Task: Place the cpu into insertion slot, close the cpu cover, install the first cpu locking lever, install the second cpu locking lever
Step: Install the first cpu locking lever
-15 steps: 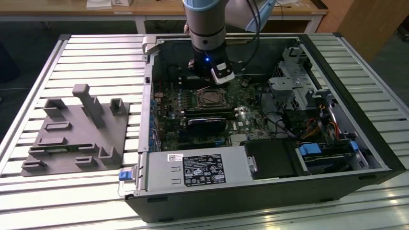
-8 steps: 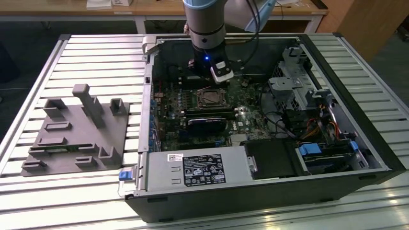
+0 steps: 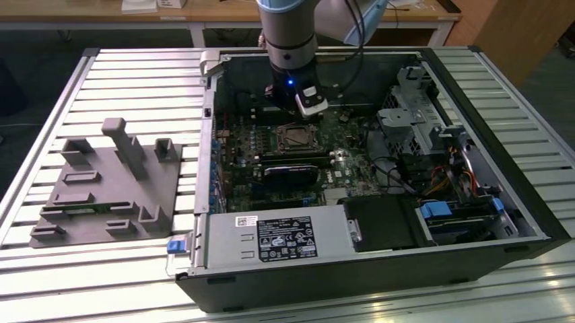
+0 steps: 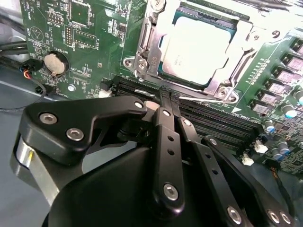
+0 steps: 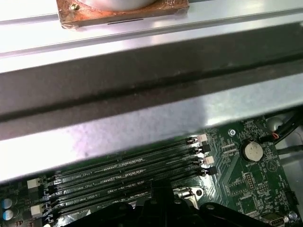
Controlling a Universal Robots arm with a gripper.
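Evidently lever work: in the exterior view the gripper [image 3: 310, 111] hangs just beside the insertion slot [image 3: 293, 138]. Second wrist view: cpu [image 4: 196, 45] seated there, cpu cover [image 4: 147, 45] down, jaws pinched together at the slot-side locking lever [image 4: 200, 98], which likely needs pressing under its catch. First wrist view: memory slots [image 5: 128, 170] neighbouring that slot.

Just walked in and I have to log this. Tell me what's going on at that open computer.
A robot arm reaches into the open computer case, which lies on its side. Its gripper, shut, sits low over the motherboard. The cpu is already seated, with the cpu cover down around it. The gripper's tip is at a thin metal lever along the cover's edge; it is not gripping the lever.
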